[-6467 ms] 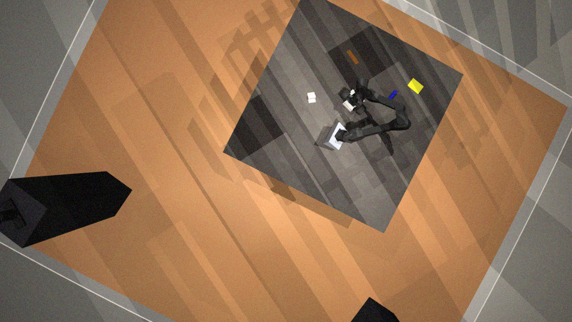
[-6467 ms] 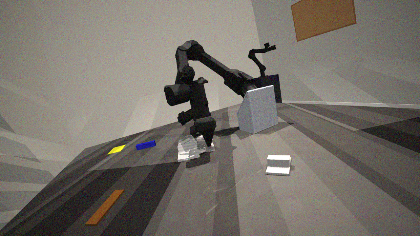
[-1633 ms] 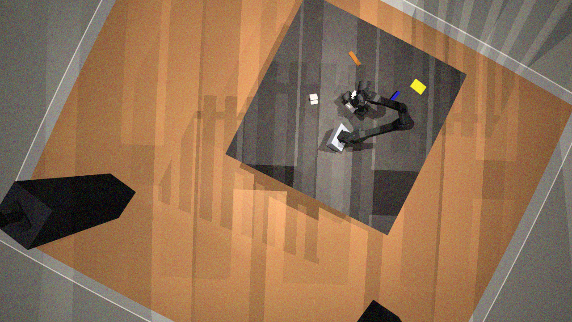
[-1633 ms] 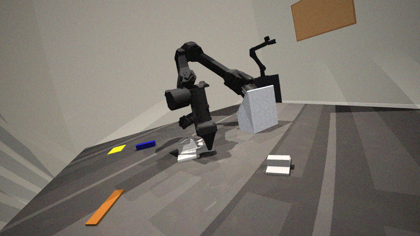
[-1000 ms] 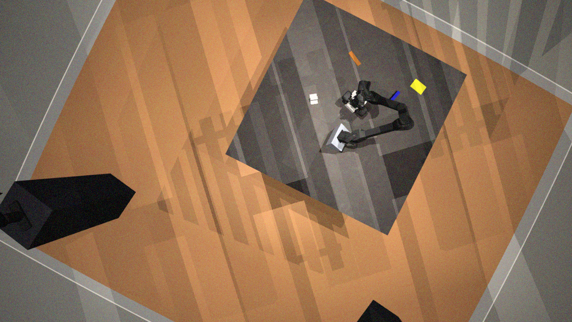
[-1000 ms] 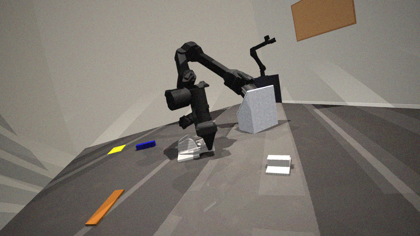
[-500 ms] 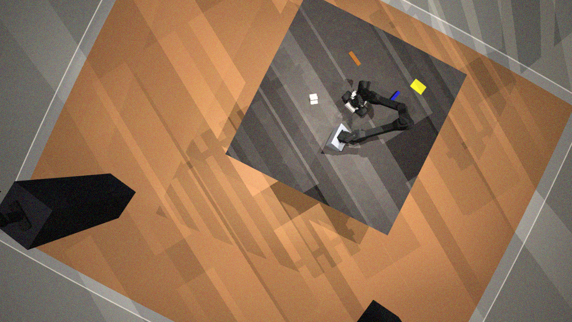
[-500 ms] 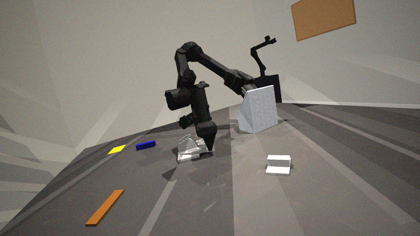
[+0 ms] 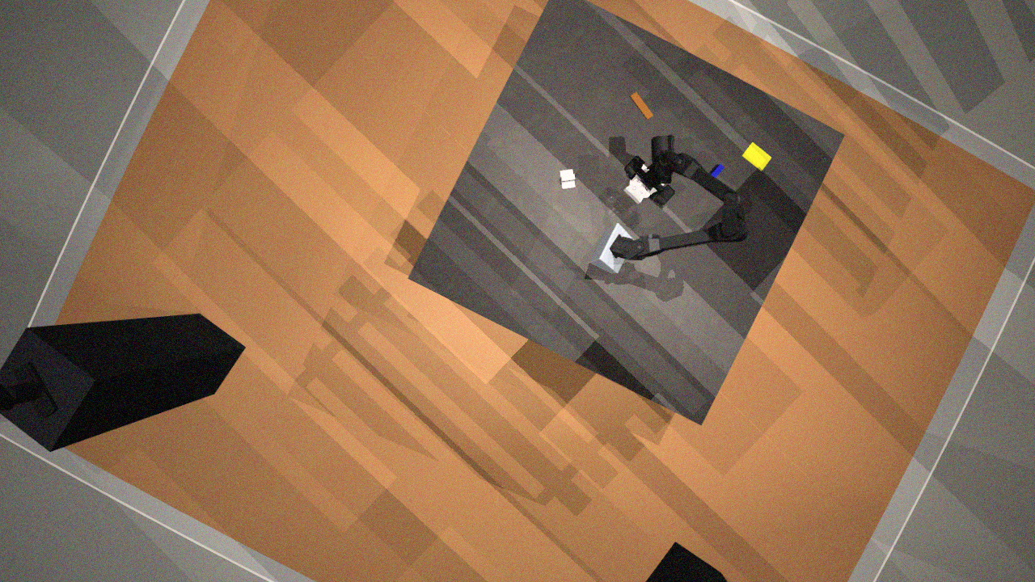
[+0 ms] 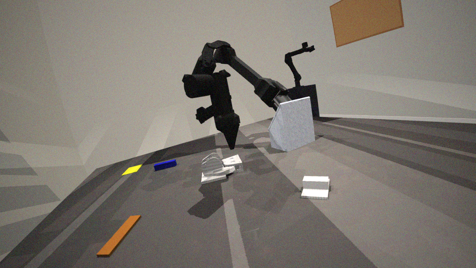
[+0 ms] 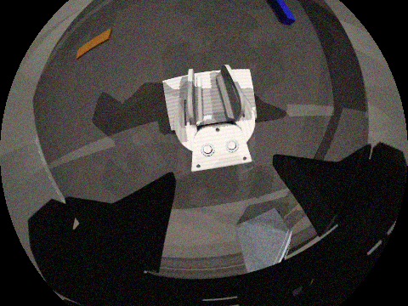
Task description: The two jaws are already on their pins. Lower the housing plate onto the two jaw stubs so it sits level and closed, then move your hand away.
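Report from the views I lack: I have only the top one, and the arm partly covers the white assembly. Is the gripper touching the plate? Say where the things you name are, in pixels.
Observer: No. In the exterior view, the gripper [image 9: 648, 182] [image 10: 231, 147] [image 11: 226, 169] hangs above the housing plate [image 9: 638, 191] [image 10: 237, 159] [image 11: 220, 158], with a visible gap.
Operator: Tell me what's between the fingers.
Observer: Nothing; the wrist view shows them spread wide, to either side of the plate.
Operator: Check the stubs.
Observer: The wrist view shows two round stub ends [image 11: 207, 149] in the plate's ringed holes; I can't confirm it is fully closed.
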{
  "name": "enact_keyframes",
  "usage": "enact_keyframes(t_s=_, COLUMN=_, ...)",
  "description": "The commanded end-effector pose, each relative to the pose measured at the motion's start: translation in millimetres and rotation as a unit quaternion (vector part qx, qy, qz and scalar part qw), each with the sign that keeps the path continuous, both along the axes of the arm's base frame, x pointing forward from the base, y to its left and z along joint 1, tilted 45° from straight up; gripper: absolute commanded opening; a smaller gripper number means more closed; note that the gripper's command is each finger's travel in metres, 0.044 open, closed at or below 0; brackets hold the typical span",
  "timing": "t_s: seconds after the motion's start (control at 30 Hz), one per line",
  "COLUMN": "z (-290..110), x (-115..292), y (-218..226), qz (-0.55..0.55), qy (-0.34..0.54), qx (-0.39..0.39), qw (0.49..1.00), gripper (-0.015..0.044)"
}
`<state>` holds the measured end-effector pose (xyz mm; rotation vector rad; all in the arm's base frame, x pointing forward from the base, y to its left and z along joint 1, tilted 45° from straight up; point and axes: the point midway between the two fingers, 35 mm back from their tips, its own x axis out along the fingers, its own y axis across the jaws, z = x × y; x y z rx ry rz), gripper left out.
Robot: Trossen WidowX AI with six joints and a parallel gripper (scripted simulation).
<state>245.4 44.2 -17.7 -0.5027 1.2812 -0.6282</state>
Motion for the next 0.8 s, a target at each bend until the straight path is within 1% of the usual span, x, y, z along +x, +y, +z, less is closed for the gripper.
enact_keyframes(t_s=0.0, z=0, x=0, y=0, qz=0.000, qy=0.000, qx=0.000, qw=1.000, gripper=0.0440)
enact_keyframes(t_s=0.1, z=9, x=-10, y=7, qz=0.000, qy=0.001, qx=0.002, qw=1.000, gripper=0.0440)
enact_keyframes(t_s=0.3, z=42, x=-52, y=27, qz=-0.004, qy=0.005, qx=0.001, qw=1.000, gripper=0.0440)
enact_keyframes(t_s=0.77, z=43, x=-54, y=27, qz=-0.005, qy=0.005, qx=0.000, qw=1.000, gripper=0.0440)
